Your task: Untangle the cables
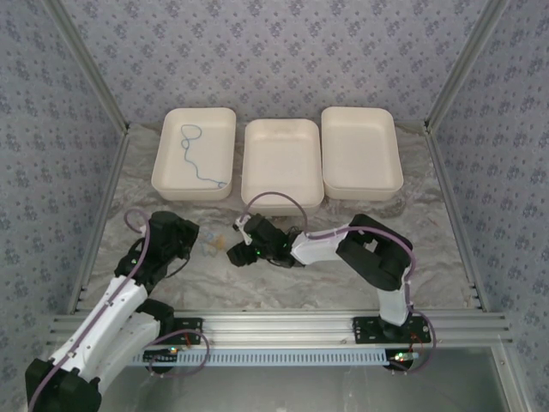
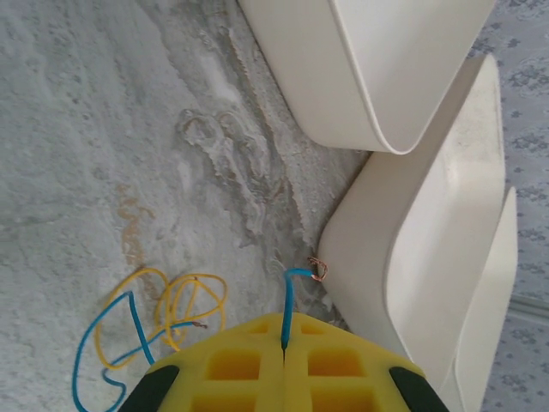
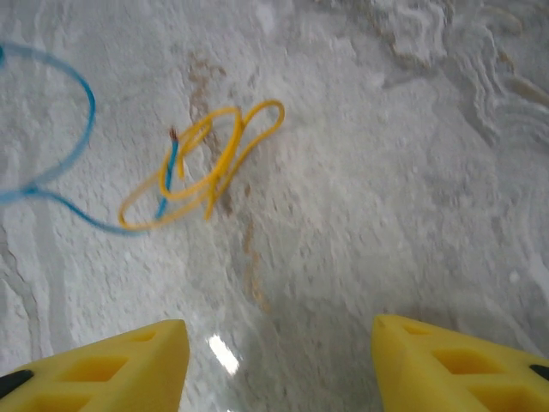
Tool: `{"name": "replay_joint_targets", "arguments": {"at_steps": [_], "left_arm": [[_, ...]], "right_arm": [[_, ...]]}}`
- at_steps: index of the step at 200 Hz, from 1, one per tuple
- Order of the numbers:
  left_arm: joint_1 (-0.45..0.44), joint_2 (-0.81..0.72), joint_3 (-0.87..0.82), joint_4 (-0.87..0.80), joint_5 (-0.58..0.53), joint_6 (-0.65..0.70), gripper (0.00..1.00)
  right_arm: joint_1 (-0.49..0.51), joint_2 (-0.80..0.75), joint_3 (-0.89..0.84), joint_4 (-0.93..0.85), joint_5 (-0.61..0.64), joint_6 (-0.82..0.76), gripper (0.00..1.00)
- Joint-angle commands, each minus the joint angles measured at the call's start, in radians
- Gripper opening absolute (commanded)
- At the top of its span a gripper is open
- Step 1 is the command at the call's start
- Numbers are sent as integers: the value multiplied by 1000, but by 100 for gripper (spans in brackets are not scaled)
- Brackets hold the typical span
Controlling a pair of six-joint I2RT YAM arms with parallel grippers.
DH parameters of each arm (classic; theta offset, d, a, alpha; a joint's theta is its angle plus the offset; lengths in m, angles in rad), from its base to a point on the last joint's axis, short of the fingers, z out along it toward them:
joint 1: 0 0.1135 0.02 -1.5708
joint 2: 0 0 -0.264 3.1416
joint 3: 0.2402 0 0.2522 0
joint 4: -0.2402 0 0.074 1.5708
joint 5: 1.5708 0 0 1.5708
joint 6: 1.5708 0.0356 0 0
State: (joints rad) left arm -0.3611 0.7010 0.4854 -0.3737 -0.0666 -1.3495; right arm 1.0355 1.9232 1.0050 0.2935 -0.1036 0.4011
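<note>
Our left gripper (image 2: pixel 283 348) clamps the blue cable (image 2: pixel 288 296), and the right gripper (image 3: pixel 279 352) hangs wide open over the surface (image 3: pixel 386 172). Just ahead the yellow cable (image 3: pixel 225 167) loops through the blue, not yet freed; far back, one sorted cable (image 1: pixel 187 154) lies in the left tray (image 1: pixel 163 176).

— How are the trays set out?
— Three in a row along the far side of the tabletop (image 1: pixel 257 287): left tray (image 1: pixel 171 176), middle tray (image 1: pixel 283 163), right tray (image 1: pixel 360 154). One lone cable (image 1: pixel 190 150) lies in the left tray.
— And the tangled cables (image 3: pixel 202 176)?
— On the tabletop in front of the trays, between the left tool (image 2: pixel 283 324) and the right tool (image 3: pixel 279 330). A cable end (image 2: pixel 287 300) sits pinched in the left tool; the right tool's fingers stand apart, with the tangle ahead of them.
</note>
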Motion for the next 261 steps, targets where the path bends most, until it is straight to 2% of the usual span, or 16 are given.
{"name": "replay_joint_targets", "arguments": {"at_steps": [1, 72, 104, 126, 149, 175, 203, 261], "left_arm": [[20, -22, 1, -45, 16, 45, 0], [30, -69, -14, -74, 8, 52, 0], [30, -86, -23, -79, 8, 46, 0], [30, -98, -24, -84, 8, 44, 0], [30, -105, -25, -90, 10, 43, 0], [30, -112, -32, -90, 9, 38, 0], [30, -119, -34, -89, 10, 34, 0], [30, -132, -36, -97, 16, 34, 0]], "right_arm": [[-2, 42, 83, 33, -50, 51, 55], [-45, 74, 92, 165, -151, 390, 46], [-39, 113, 179, 37, -173, 439, 36], [-37, 111, 170, -5, -147, 466, 36], [-35, 108, 136, 37, -156, 505, 40], [-14, 130, 177, 20, -170, 521, 39], [-11, 150, 179, 6, -160, 548, 32], [-25, 167, 159, 125, -171, 613, 19]]}}
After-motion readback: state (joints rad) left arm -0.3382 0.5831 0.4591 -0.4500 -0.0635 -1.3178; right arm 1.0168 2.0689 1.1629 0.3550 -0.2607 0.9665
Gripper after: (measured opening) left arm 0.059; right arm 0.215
